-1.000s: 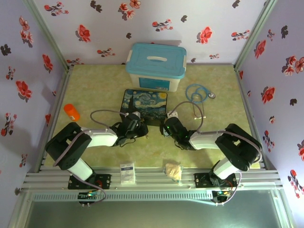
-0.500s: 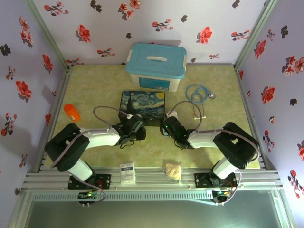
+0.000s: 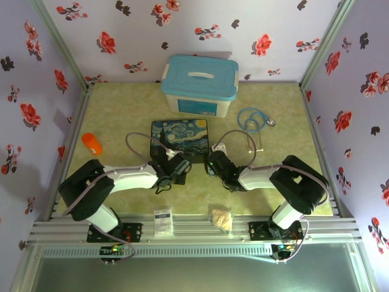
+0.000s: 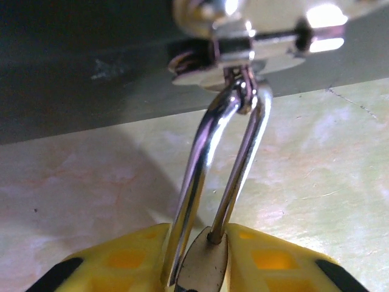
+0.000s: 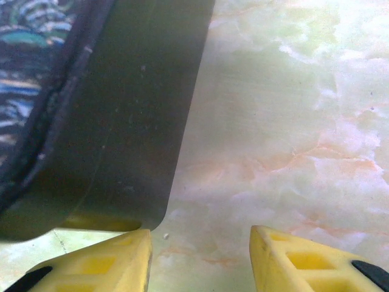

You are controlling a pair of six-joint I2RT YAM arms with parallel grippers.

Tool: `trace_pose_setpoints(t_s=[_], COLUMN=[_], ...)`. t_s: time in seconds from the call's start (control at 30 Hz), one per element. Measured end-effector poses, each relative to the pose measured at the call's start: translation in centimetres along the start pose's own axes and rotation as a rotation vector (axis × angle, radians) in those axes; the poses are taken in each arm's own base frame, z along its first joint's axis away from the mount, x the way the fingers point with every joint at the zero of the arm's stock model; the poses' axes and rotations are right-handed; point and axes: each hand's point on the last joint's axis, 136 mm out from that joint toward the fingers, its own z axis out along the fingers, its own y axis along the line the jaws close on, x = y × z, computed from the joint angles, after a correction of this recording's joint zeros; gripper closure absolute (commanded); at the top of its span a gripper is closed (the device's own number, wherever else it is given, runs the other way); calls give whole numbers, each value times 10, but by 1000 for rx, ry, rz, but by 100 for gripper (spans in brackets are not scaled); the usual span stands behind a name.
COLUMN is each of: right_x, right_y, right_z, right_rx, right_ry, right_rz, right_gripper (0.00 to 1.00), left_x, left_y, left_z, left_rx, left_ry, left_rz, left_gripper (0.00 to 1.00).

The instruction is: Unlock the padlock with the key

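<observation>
In the left wrist view the padlock (image 4: 203, 266) sits between my yellow fingers (image 4: 124, 258), and my left gripper (image 4: 198, 236) is shut on its body. Its silver shackle (image 4: 244, 159) runs up through the metal hasp (image 4: 243, 52) on the dark painted box (image 3: 180, 137). One shackle leg enters the body; the other passes beside it. My right gripper (image 5: 200, 238) stands open over bare table at the box's near right corner (image 5: 130, 140), nothing between its fingers. From above, the left gripper (image 3: 177, 165) and right gripper (image 3: 211, 163) flank the box's front edge. The key is out of view.
A white bin with a blue lid (image 3: 199, 84) stands behind the box. A blue coiled tube (image 3: 250, 118) lies at the right, an orange cylinder (image 3: 92, 143) at the left. A beige wad (image 3: 222, 218) and a white card (image 3: 162, 222) rest on the front rail.
The painted box has slid a little to the left. My left gripper has moved slightly left and toward the front, and the right gripper has crept slightly left.
</observation>
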Motion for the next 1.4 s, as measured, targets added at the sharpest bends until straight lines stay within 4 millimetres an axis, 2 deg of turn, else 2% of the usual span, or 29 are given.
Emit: trace_pose_setpoints(t_s=[0.23, 0.57, 0.77, 1.17, 1.4], right_x=[4, 7, 7, 7, 7], right_y=[-2, -2, -2, -1, -1], right_z=[2, 3, 3, 3, 3], right_rx=[14, 22, 28, 30, 31], right_ry=[6, 10, 9, 5, 3], right_rz=[-6, -15, -17, -7, -5], right_gripper=[55, 55, 55, 56, 55], left_x=[4, -1, 0, -5, -4], left_y=[-2, -8, -12, -34, -33], left_z=[-4, -15, -16, -22, -22], left_rx=[-27, -73, -124, -122, -124], left_ry=[-2, -34, -25, -42, -38], left_rz=[35, 96, 143, 193, 196], left_gripper=[72, 80, 80, 74, 73])
